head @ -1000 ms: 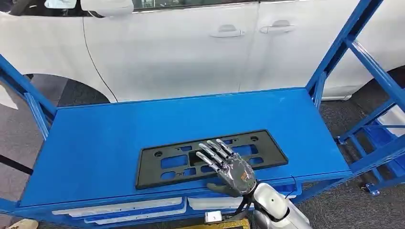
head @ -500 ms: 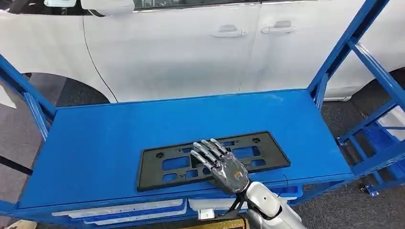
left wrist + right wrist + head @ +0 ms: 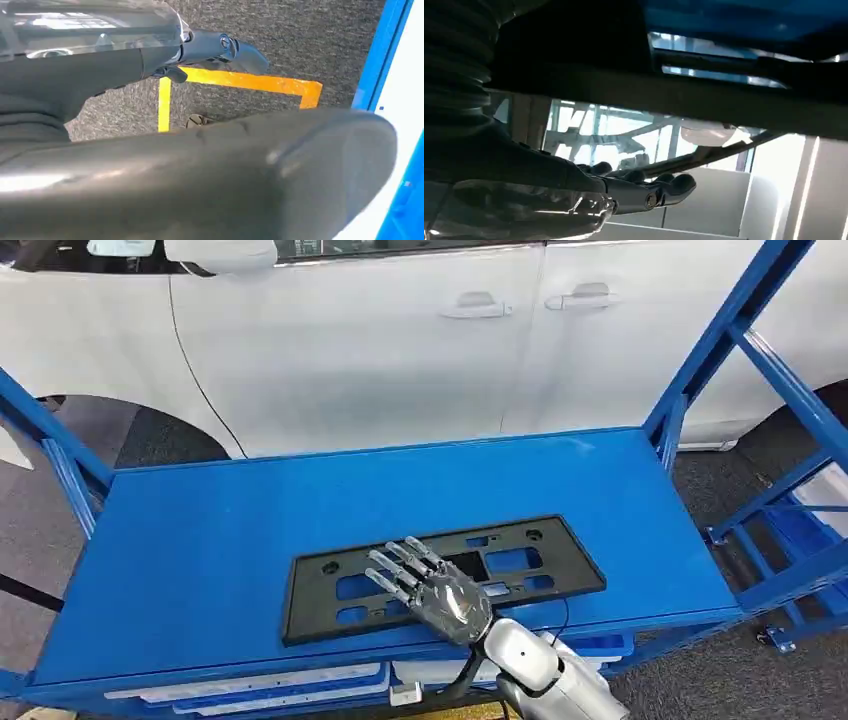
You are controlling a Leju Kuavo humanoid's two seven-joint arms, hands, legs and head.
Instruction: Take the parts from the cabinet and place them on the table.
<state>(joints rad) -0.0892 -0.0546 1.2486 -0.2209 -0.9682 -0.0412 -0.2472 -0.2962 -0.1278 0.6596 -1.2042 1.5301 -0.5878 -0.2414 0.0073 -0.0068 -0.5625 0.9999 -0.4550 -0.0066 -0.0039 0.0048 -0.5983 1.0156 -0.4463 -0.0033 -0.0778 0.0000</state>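
A black plastic frame part (image 3: pixel 520 560) with several cut-outs lies flat near the front edge of the blue table top (image 3: pixel 200 540). My right hand (image 3: pixel 430 590) reaches in from below, its fingers spread and lying over the near middle of the part, holding nothing. In the right wrist view the hand's dark fingers (image 3: pixel 664 192) stretch out under a dark edge. My left hand (image 3: pixel 125 65) hangs over grey carpet with its fingers (image 3: pixel 220 47) extended and nothing in them.
A white car (image 3: pixel 400 340) stands just behind the table. Blue frame posts (image 3: pixel 720 340) rise at the right and left ends. White flat parts (image 3: pixel 250 685) lie on the shelf below the top. Yellow floor tape (image 3: pixel 250 82) marks the carpet.
My right hand has slid to the left along the part's near edge. The black part has stayed where it lay.
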